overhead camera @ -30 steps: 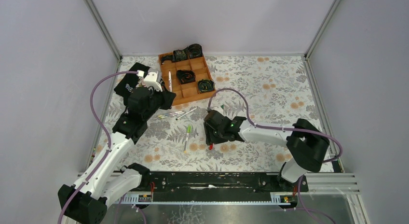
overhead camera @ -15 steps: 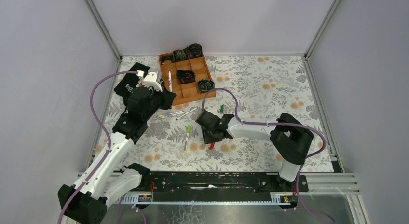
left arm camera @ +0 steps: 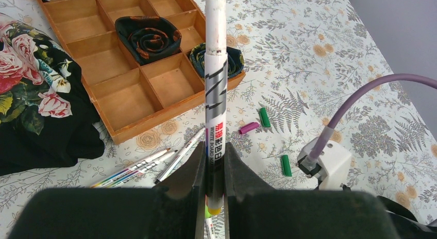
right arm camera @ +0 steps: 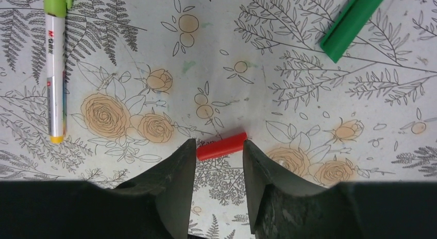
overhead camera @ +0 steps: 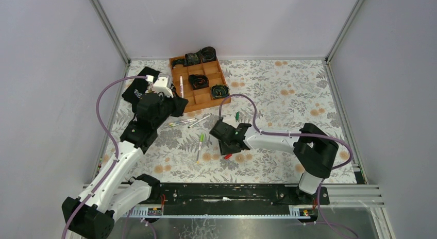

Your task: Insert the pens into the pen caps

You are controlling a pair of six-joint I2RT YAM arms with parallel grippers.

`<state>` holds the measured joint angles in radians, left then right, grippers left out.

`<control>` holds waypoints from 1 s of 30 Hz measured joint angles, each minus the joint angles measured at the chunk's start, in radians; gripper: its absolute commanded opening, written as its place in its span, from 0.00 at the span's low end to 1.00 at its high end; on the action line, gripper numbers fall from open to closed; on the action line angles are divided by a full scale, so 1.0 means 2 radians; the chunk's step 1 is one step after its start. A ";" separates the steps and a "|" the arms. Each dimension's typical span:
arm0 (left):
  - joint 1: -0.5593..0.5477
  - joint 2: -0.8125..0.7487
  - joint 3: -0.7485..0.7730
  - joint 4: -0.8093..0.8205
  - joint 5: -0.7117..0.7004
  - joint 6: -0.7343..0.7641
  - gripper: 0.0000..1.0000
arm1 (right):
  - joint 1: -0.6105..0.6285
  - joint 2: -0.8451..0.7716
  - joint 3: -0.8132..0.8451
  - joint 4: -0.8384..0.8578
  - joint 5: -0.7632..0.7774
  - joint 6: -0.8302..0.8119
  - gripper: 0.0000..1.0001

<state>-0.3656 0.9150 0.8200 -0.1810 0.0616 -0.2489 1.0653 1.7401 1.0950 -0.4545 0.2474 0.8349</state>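
Note:
My left gripper [left arm camera: 215, 151] is shut on a white board-marker pen [left arm camera: 215, 79] that sticks out forward over the tray; a yellow end shows behind the jaws. In the top view this gripper [overhead camera: 174, 101] and its pen [overhead camera: 181, 87] are at the tray's left edge. My right gripper [right arm camera: 218, 146] is open, low over the table, its jaws flanking a red cap [right arm camera: 221, 146] without clamping it. The red cap [overhead camera: 227, 156] lies just in front of the right gripper [overhead camera: 227, 144]. A lime-capped pen [right arm camera: 55, 69] and a dark green cap [right arm camera: 353, 22] lie nearby.
A wooden compartment tray [left arm camera: 154, 123] with black coiled items stands at the back. A black floral cloth [left arm camera: 31, 105] lies left of it. Three loose pens [left arm camera: 139, 167], a magenta cap [left arm camera: 249, 127] and two green caps [left arm camera: 264, 117] lie on the flowered tablecloth.
My right arm has swung left and its gripper has shifted slightly, still over the red cap. The red cap has turned a little. The left arm and its pen are still.

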 measured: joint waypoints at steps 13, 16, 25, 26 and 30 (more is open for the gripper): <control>0.000 0.000 0.000 0.000 0.000 0.000 0.00 | 0.004 -0.023 -0.023 -0.006 -0.002 0.043 0.47; 0.000 0.000 0.000 0.000 0.000 0.000 0.00 | 0.004 -0.022 -0.023 -0.003 -0.003 0.046 0.47; 0.000 0.002 0.000 0.000 0.000 0.000 0.00 | 0.004 0.015 -0.012 0.001 -0.012 0.043 0.47; 0.000 0.002 0.000 0.000 0.000 0.000 0.00 | 0.005 0.017 -0.009 0.002 -0.013 0.042 0.47; 0.000 0.003 0.000 0.000 0.000 0.000 0.00 | 0.005 0.028 0.004 0.000 -0.014 0.036 0.44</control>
<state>-0.3653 0.9207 0.8200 -0.1806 0.0620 -0.2493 1.0748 1.7966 1.1027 -0.4549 0.2188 0.9070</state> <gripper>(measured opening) 0.081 0.461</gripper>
